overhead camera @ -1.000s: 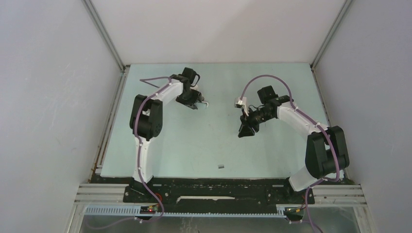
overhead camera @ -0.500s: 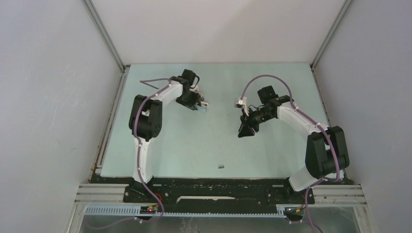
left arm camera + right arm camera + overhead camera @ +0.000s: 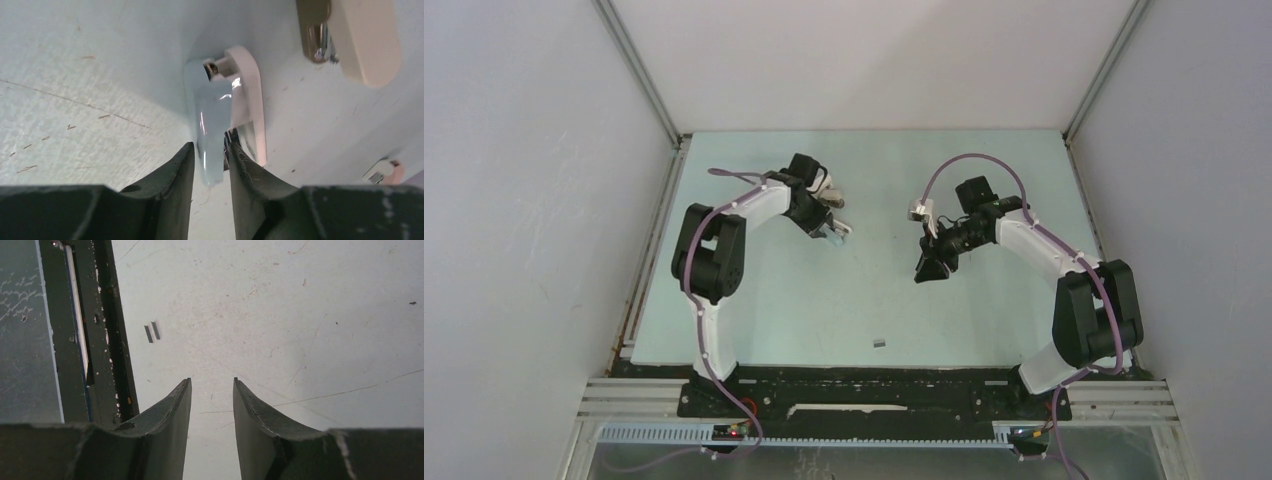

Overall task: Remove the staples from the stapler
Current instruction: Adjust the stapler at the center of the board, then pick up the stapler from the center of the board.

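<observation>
Left gripper point(image 3: 832, 232) is shifting toward frame centre, clenching the stapler point(image 3: 210, 110), probably to hold it open | right gripper point(image 3: 929, 268) is hovering released, empty | staples point(image 3: 879, 342) are lying lower centre on worktop point(image 3: 984, 320).

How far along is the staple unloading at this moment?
Done: short dark grey metal staples lie loose on the table. In hand: left gripper clamps the small white hinged plastic stapler; right gripper is open and empty. Remaining: cannot tell whether more sit inside.

No legible text, label or number anywhere.
</observation>
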`<action>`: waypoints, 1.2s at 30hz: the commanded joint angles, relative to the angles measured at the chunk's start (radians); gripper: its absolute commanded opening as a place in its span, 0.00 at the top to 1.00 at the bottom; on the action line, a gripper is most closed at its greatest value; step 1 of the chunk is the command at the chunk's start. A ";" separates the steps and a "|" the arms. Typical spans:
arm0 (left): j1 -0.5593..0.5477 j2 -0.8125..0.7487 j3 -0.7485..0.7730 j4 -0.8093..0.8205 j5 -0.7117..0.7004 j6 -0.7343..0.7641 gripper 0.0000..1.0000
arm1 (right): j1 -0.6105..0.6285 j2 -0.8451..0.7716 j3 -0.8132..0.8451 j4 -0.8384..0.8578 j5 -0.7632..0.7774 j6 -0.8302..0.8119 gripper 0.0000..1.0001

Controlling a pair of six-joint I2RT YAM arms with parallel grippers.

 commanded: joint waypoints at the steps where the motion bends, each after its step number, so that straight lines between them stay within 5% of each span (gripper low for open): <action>1: 0.003 -0.095 -0.094 0.098 0.105 0.191 0.64 | 0.002 -0.031 0.002 0.003 -0.030 -0.001 0.55; 10: 0.011 -0.195 -0.239 0.182 0.170 0.398 0.57 | 0.035 -0.029 0.001 0.016 -0.035 0.017 0.55; 26: 0.038 -0.241 -0.329 0.372 0.257 0.441 0.49 | 0.061 -0.006 0.026 0.062 -0.110 0.127 0.55; 36: 0.037 -0.170 -0.276 0.275 0.180 0.421 0.55 | 0.073 0.012 0.038 0.059 -0.109 0.137 0.55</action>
